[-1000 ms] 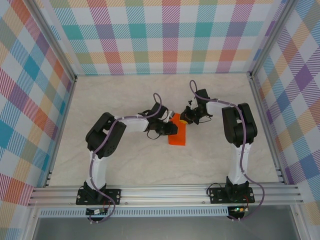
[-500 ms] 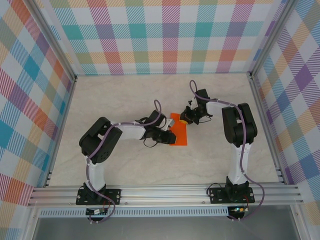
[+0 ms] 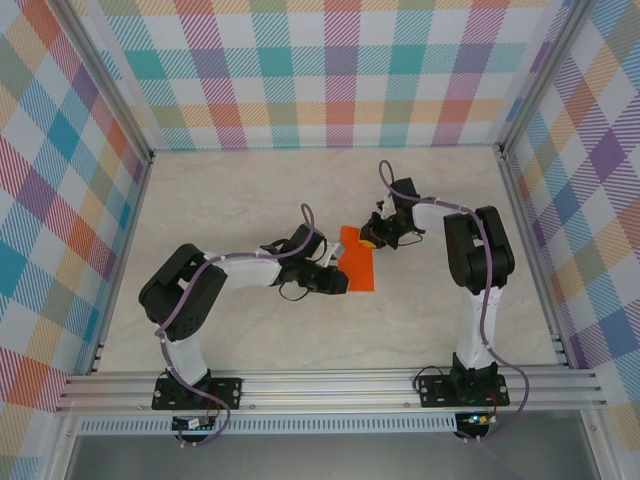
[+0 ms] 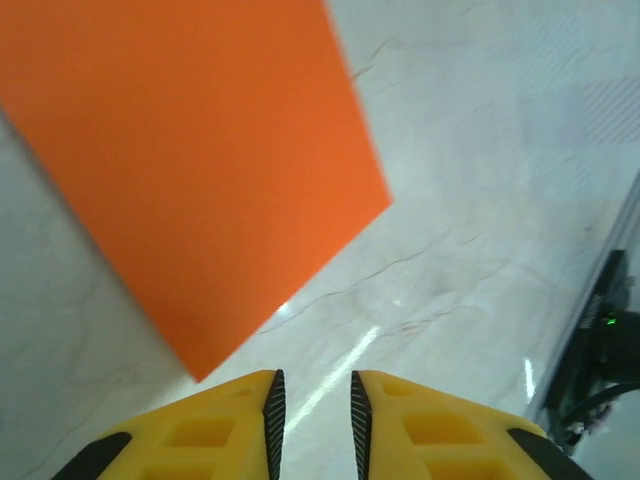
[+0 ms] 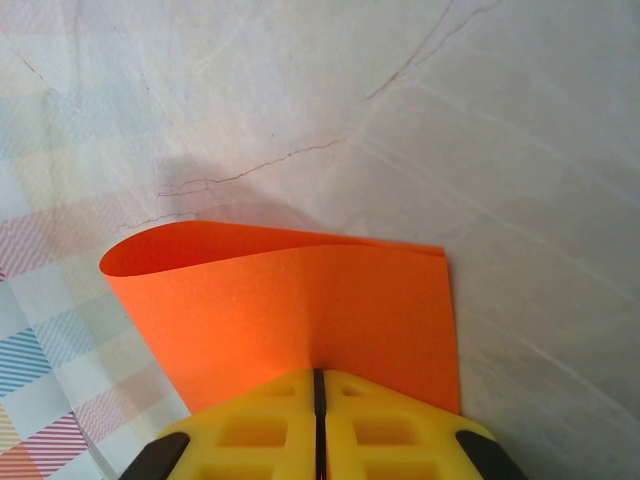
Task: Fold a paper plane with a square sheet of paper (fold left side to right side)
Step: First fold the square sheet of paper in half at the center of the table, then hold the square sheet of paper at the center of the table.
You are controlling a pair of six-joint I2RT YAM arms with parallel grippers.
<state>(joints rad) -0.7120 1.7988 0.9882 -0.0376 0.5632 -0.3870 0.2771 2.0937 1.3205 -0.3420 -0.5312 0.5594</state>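
Note:
The square sheet of paper is bright orange and lies doubled over on the table, its looped fold still rounded. My right gripper is at the sheet's far end, shut on both layers of the paper. My left gripper hovers just off the sheet's near left corner. In the left wrist view its jaws stand slightly apart with nothing between them, and the paper lies ahead and to the left.
The pale marble tabletop is bare around the sheet. Checked walls close off the back and sides. An aluminium rail with both arm bases runs along the near edge.
My left arm has pulled back to the left and nearer, off the paper, and its jaws have parted a little. The right gripper and the paper's far end have stayed put.

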